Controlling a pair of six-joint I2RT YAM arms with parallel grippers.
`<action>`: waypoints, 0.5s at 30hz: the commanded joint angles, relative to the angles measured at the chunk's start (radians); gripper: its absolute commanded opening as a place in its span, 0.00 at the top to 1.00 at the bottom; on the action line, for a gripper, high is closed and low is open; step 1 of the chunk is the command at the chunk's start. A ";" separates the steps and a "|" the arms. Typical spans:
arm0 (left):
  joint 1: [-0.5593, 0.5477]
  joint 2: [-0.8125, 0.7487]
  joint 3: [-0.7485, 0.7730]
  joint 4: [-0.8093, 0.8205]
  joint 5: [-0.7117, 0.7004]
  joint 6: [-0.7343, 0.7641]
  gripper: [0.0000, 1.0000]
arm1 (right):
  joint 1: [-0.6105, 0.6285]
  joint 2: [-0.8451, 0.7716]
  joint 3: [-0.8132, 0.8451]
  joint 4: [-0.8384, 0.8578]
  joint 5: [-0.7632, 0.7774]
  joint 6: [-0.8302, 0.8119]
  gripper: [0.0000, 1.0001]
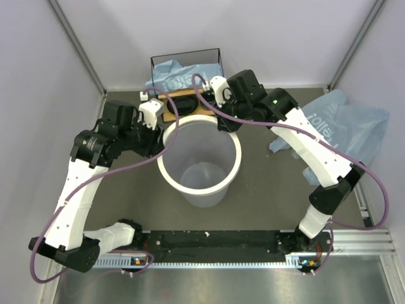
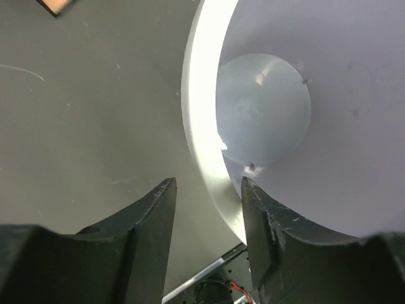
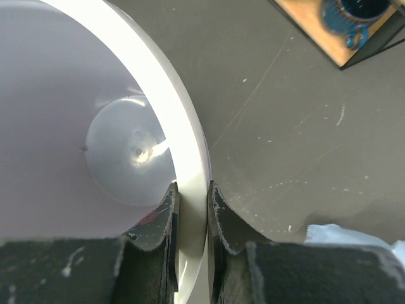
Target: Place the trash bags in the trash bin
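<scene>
Two grippers meet the trash bin (image 3: 186, 133) at its thick white rim. The right gripper (image 3: 191, 190) has its pads pinched on the ring from both sides. The left gripper (image 2: 207, 190) stands partly spread, the rim's left arc between its fingers, gripping nothing. Inside the bin only its pale round floor shows. One trash bag (image 1: 345, 123) lies crumpled on the table (image 1: 266, 190) to the right; a second bag (image 1: 169, 77) sits in the wire shelf (image 3: 310, 28) behind, barely covered by the wrists. A blue cup (image 3: 351, 16) on the shelf's wood is cut off by the frame edge
</scene>
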 commanded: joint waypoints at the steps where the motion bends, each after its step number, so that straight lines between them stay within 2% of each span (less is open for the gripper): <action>1: 0.013 -0.022 0.073 0.086 -0.008 0.015 0.46 | 0.005 -0.059 0.081 -0.021 -0.033 -0.038 1.00; 7: 0.013 -0.030 0.079 0.127 0.029 -0.021 0.42 | 0.000 -0.067 0.047 -0.024 -0.076 -0.052 1.00; 10: 0.019 -0.039 0.108 0.137 0.084 -0.022 0.33 | -0.020 -0.062 0.078 -0.025 -0.122 -0.020 1.00; 12: 0.031 -0.069 0.126 0.155 0.205 0.033 0.30 | -0.055 -0.056 0.110 -0.030 -0.183 0.009 1.00; 13: 0.031 -0.089 0.123 0.160 0.321 0.069 0.31 | -0.064 -0.053 0.116 -0.031 -0.199 0.035 1.00; 15: 0.031 -0.128 0.120 0.154 0.389 0.154 0.30 | -0.078 -0.054 0.106 -0.033 -0.230 0.040 1.00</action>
